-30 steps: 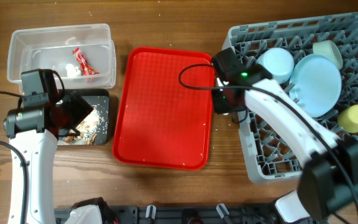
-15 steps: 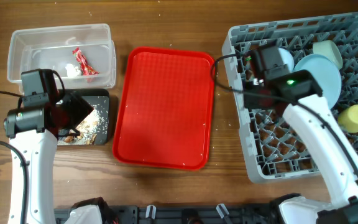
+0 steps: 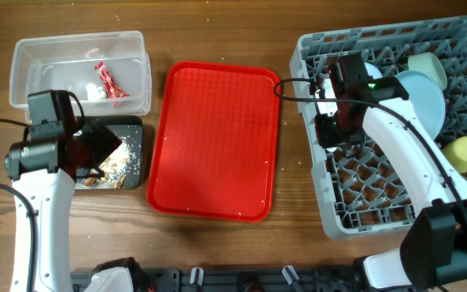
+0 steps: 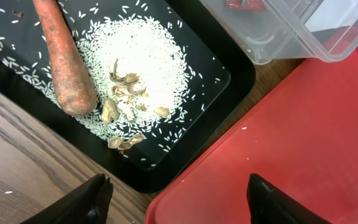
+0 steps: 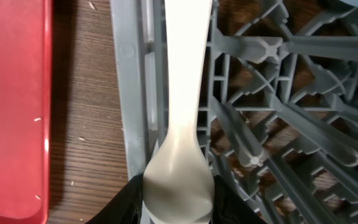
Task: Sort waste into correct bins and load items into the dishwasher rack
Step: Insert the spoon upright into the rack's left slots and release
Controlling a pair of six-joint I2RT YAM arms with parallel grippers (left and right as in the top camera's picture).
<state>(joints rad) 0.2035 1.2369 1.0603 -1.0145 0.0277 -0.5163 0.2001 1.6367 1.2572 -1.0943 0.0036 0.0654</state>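
My right gripper [image 5: 178,200] is shut on the bowl end of the white plastic spoon [image 5: 184,93], whose handle points away along the left rim of the grey dishwasher rack [image 5: 124,93]. From overhead it hangs over the rack's left side [image 3: 331,130]. The rack [image 3: 379,203] holds a light blue plate [image 3: 424,101], a pale green bowl [image 3: 430,66] and a yellow cup [image 3: 464,152]. My left gripper [image 4: 179,205] is open and empty above the near edge of the black tray [image 4: 173,171]. That tray holds the carrot [image 4: 64,62] and the rice heap [image 4: 145,62]. The red wrapper [image 3: 106,79] lies in the clear tub [image 3: 23,57].
The flat red serving tray [image 3: 217,138] lies between the bins and the rack, with a few rice grains on it. Brown nut-like scraps [image 4: 120,106] lie in the rice. A white lump [image 3: 94,92] sits beside the wrapper. Bare wood shows in front of the trays.
My right arm moved right from the red tray's edge to over the rack's left side, carrying the spoon. The left arm has not moved.
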